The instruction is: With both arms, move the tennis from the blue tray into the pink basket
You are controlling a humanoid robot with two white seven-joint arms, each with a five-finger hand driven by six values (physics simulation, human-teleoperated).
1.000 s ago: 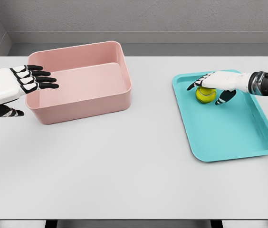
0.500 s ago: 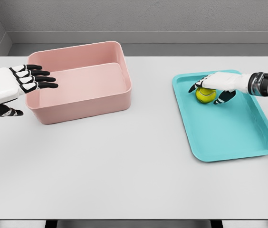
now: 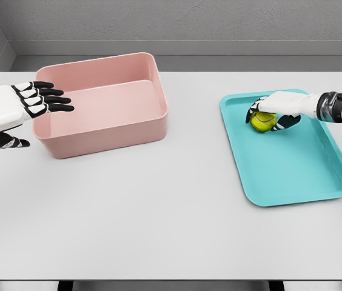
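grasp step: right hand [image 3: 275,109] fingers curled around ball [image 3: 262,121] on far tray [image 3: 292,163]; left hand [image 3: 19,106] flat, holding nothing, beside basket [image 3: 101,106]. next: lift, carry left.

right hand [image 3: 275,109] curled around tennis ball [image 3: 262,121] in blue tray [image 3: 292,176], left hand [image 3: 22,103] flat over pink basket [image 3: 104,130] rim

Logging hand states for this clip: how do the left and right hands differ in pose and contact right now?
The left hand has its fingers straight and spread over the near-left rim of the pink basket, holding nothing; the right hand curls its fingers around the tennis ball. The left hand is over the basket's edge, the right hand over the far end of the blue tray. Both are white with black fingers.
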